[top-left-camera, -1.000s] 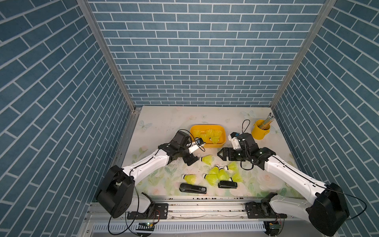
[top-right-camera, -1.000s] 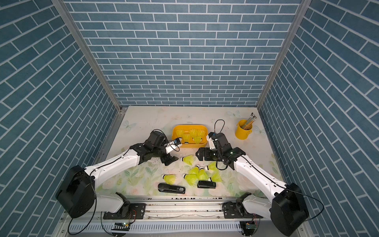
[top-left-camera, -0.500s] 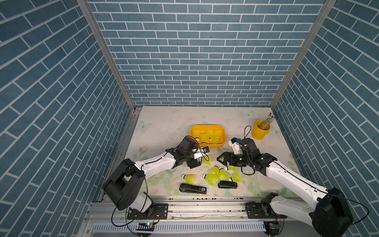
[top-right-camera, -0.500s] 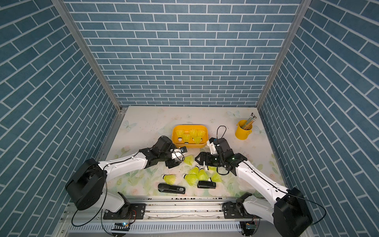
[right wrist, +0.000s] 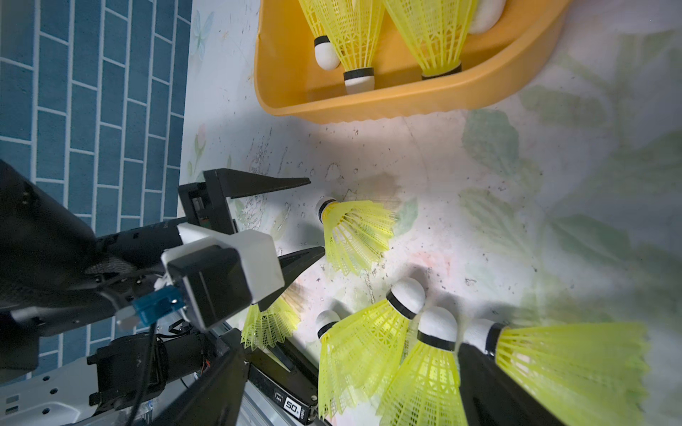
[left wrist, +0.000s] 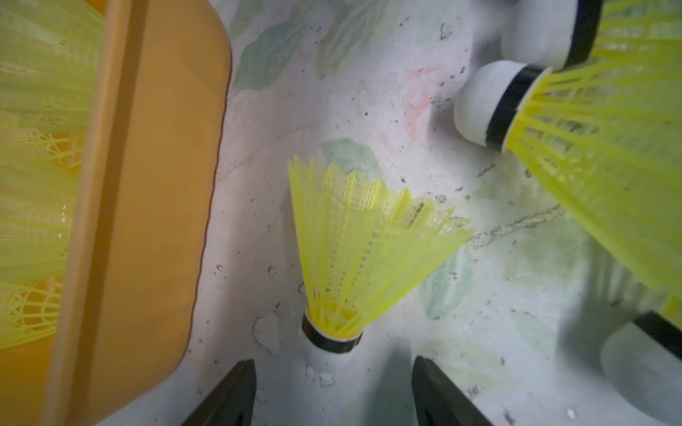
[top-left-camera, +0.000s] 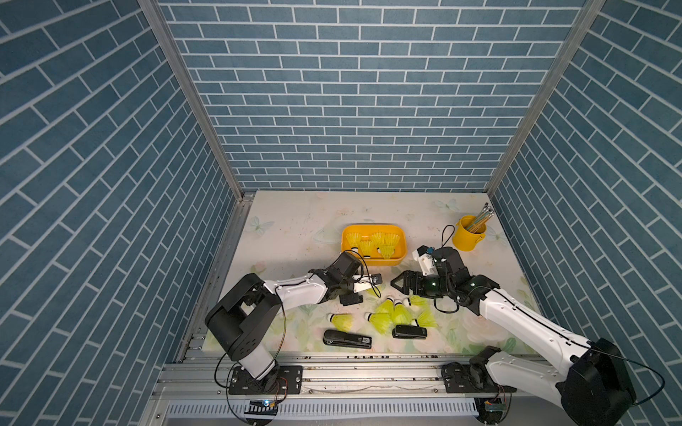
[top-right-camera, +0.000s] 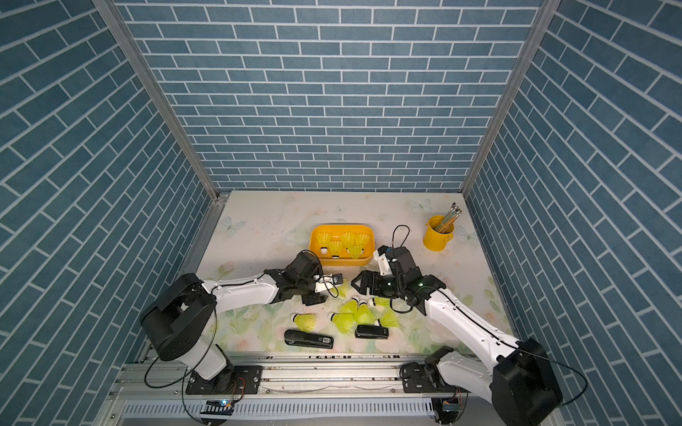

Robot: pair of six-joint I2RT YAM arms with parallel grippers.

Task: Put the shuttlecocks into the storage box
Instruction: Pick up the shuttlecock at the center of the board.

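My left gripper (left wrist: 332, 391) stands open at the white tip of one neon shuttlecock (left wrist: 361, 250) lying on the table, a black finger (left wrist: 228, 394) on each side and neither touching it. In both top views this gripper (top-left-camera: 363, 289) is just in front of the yellow-orange storage box (top-left-camera: 372, 262), which holds several shuttlecocks (top-left-camera: 372, 243). My right gripper (top-left-camera: 396, 286) is open and high over a cluster of shuttlecocks (top-left-camera: 391, 313); in the right wrist view its dark fingers (right wrist: 498, 391) flank several of them (right wrist: 424, 361). One more shuttlecock (top-left-camera: 341, 321) lies apart to the left.
Two black staplers (top-left-camera: 347, 339) (top-left-camera: 409, 332) lie near the front edge, the right one touching the cluster. A yellow cup of pencils (top-left-camera: 468, 238) stands at the back right. Brick-patterned walls enclose three sides.
My left gripper has moved right and down to the lone shuttlecock, and its jaws have narrowed round the tip. The right gripper has barely moved.
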